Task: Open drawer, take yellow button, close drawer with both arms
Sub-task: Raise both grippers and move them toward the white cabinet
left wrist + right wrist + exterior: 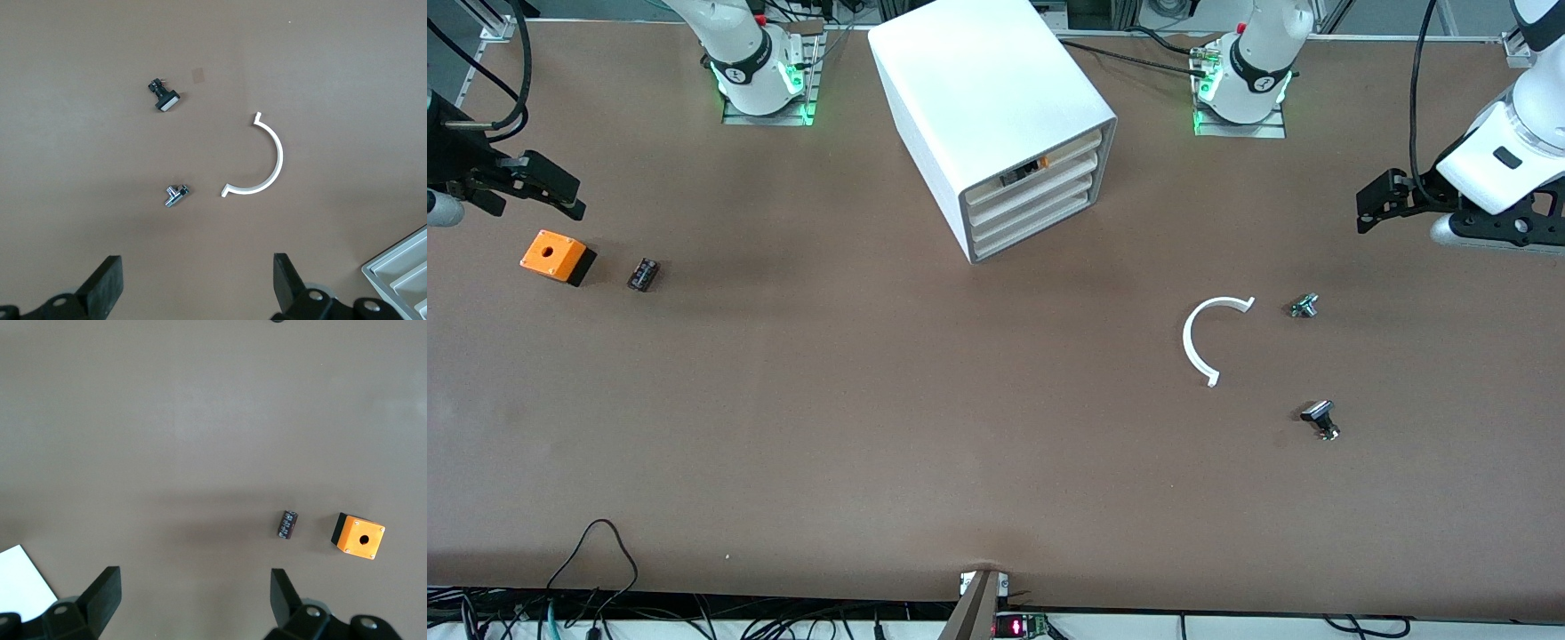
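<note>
Front view runs from a matte brown table [871,427], smooth and slightly scuffed, with cables along its nearest edge. Nearest the camera lies a small black part [1320,418] with a silver cap, then a thin white plastic arc [1199,333] shaped like a C, then a tiny shiny metal part [1304,306]; all three sit below the left gripper [1374,209], which hangs with its black fingers spread wide at the left arm's end of the table. At the right arm's end, an orange box [551,255] with a round hole and a ribbed black block [643,274] lie just below the right gripper [551,196], also spread apart and holding nothing. Between the two grippers stands a glossy white cabinet [978,98] with four shallow trays; the top drawer [1063,156] sits pushed in, and a speck of orange, the button [1040,164], peeks through its gap. No writing is legible.
</note>
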You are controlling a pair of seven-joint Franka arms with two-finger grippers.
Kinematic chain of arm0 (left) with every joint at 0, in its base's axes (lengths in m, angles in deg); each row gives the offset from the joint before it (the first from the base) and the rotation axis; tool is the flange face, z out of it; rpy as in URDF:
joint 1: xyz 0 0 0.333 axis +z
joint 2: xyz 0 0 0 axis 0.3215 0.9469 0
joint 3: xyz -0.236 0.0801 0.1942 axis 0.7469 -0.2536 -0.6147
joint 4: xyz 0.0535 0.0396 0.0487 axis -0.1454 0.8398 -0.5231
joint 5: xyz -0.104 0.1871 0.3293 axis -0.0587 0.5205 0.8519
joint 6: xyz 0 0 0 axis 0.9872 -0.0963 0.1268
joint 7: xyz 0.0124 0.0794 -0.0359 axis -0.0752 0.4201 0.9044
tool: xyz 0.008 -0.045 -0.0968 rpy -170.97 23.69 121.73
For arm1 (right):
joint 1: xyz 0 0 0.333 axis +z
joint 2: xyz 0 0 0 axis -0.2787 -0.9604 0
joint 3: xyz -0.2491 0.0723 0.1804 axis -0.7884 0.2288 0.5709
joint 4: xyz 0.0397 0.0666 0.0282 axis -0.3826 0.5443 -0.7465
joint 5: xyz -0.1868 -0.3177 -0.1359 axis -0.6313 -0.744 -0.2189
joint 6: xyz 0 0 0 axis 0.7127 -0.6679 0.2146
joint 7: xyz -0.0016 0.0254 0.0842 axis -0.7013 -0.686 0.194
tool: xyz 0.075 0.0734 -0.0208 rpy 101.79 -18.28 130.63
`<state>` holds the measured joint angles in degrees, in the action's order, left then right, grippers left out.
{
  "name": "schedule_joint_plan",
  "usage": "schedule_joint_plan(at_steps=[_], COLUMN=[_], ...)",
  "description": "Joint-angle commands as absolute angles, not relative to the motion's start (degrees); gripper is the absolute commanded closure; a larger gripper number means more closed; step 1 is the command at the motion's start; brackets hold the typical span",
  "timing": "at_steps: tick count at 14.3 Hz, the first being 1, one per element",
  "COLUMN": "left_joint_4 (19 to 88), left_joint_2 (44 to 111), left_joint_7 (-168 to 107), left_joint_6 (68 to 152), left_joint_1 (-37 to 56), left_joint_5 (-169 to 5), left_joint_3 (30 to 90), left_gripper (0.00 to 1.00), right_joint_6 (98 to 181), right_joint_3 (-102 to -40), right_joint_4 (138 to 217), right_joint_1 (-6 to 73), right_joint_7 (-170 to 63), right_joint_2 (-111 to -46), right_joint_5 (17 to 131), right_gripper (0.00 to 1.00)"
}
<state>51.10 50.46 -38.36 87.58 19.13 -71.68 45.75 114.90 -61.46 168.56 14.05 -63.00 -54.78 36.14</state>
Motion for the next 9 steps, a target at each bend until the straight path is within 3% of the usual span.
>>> schedule_joint_plan(at_steps=[1,9], left_joint_4=[48.78,48.86], left_joint_2=[51.46,51.54], left_joint_7=[-38.38,-38.64], left_joint_6=[85.99,85.46], left_joint_1=[19.37,19.37], left_joint_5=[-70.90,-71.16], left_joint_3=[45.85,45.85], left_gripper=[0.01,0.01], right_joint_6=[112.92,110.28], right_joint_3=[-61.19,-61.02], right_joint_4=[167.09,167.00], right_joint_1=[13.99,14.16], right_joint_7=[-63.46,-63.56], right_joint_2=[-55.10,-54.83], right_joint_5=[36.33,36.16], right_gripper=[0.01,0.01])
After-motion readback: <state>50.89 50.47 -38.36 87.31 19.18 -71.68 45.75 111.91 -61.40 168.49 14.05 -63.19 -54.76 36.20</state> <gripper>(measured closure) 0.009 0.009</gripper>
